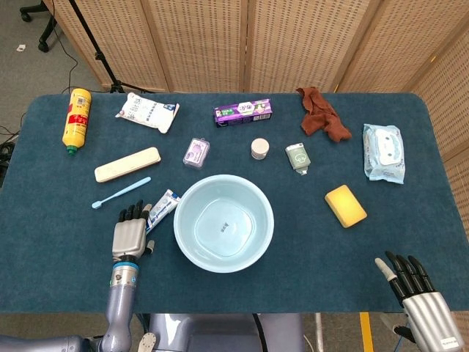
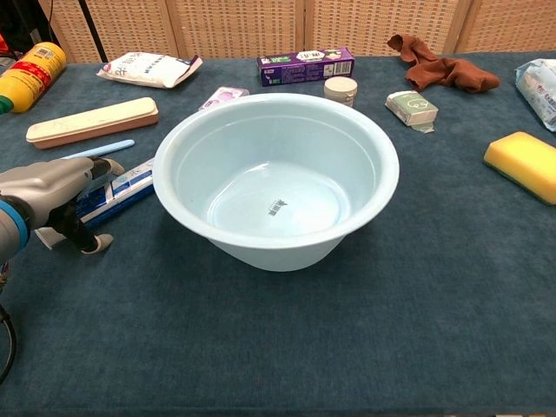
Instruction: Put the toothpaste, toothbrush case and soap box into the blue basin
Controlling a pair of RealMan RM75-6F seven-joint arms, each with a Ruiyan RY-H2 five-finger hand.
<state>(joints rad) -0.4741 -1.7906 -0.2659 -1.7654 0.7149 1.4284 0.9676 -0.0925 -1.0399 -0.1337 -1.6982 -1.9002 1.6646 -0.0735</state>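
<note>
The light blue basin (image 1: pixel 189 235) (image 2: pixel 382 165) stands empty at the table's middle. Just left of it a blue-and-white toothpaste tube (image 1: pixel 164 206) (image 2: pixel 122 189) lies flat on the cloth. My left hand (image 1: pixel 130 233) (image 2: pixel 48 193) is over the tube's near end, fingers pointing forward beside it and thumb on the table; the tube is not lifted. Further back left lies the cream toothbrush case (image 1: pixel 127 164) (image 2: pixel 91 119). The clear soap box (image 1: pixel 196 152) (image 2: pixel 222 94) sits behind the basin. My right hand (image 1: pixel 419 295) hovers at the front right, fingers stretched out, holding nothing.
A blue toothbrush (image 1: pixel 121 192) lies between case and tube. Along the back are a yellow bottle (image 1: pixel 76 117), a white pack (image 1: pixel 146 111), a purple carton (image 1: pixel 242 111) and a brown cloth (image 1: pixel 321 114). To the right are a small jar (image 1: pixel 260 149), a green packet (image 1: pixel 297 158), wipes (image 1: pixel 383 152) and a yellow sponge (image 1: pixel 345 205).
</note>
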